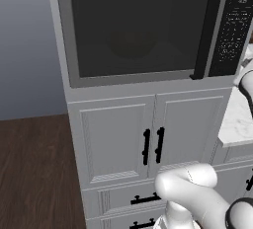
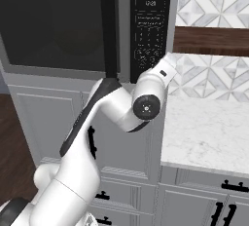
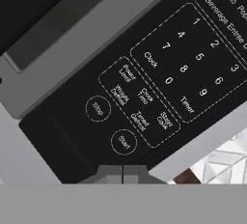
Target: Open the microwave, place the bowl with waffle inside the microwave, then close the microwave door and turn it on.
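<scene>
Closed fingers aimed at the Start key, door already shut.

On the left, microwave door (image 1: pixel 133 28) closed flat against the microwave (image 1: pixel 69 35), tall black handle bar (image 2: pixel 109 25) upright at its right edge; behind the dark window only a faint round shape, probably the bowl, waffle not possible to make out. Then the keypad strip (image 2: pixel 150 25), with Stop key (image 3: pixel 97 108) and Start key (image 3: pixel 123 142) at its lower end. Gripper (image 3: pixel 122 171) pressed fully together, holding nothing, tips just under Start: judged so because one narrow closed point presses a small key better than spread fingers. Further right, marble counter (image 2: pixel 209 127), not involved. Remaining step, likely: pushing Start.
</scene>
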Available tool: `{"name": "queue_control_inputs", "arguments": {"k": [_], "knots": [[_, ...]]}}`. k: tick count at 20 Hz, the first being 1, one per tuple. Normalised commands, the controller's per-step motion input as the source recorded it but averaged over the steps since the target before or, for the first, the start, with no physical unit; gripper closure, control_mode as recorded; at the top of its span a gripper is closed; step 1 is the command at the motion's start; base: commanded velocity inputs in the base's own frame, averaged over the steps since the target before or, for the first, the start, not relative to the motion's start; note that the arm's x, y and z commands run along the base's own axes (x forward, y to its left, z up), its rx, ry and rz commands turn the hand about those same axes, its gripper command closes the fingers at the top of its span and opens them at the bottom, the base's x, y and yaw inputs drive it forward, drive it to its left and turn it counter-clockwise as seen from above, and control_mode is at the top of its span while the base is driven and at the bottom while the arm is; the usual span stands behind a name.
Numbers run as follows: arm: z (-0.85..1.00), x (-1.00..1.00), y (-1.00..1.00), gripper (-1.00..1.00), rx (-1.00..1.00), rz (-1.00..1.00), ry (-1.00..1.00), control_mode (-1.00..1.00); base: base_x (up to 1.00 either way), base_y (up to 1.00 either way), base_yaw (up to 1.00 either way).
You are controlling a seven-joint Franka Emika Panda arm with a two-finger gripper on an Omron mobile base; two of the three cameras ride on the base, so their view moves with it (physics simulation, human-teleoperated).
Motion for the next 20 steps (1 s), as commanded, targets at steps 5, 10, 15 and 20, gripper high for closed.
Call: {"name": "queue_control_inputs", "arguments": {"k": [5, 10, 15, 20], "knots": [[0.00, 0.02, 0.06, 1.00, -0.03, -0.03, 0.00, -1.00, 0.00, 0.00, 0.00], [0.00, 0.08, 0.05, 1.00, -0.02, -0.02, -0.01, -1.00, 0.00, 0.00, 0.00], [0.00, 0.19, 0.04, 1.00, -0.01, -0.01, -0.01, -1.00, 0.00, 0.00, 0.00], [-0.01, 0.21, 0.00, 1.00, -0.01, -0.03, 0.00, -1.00, 0.00, 0.00, 0.00]]}}
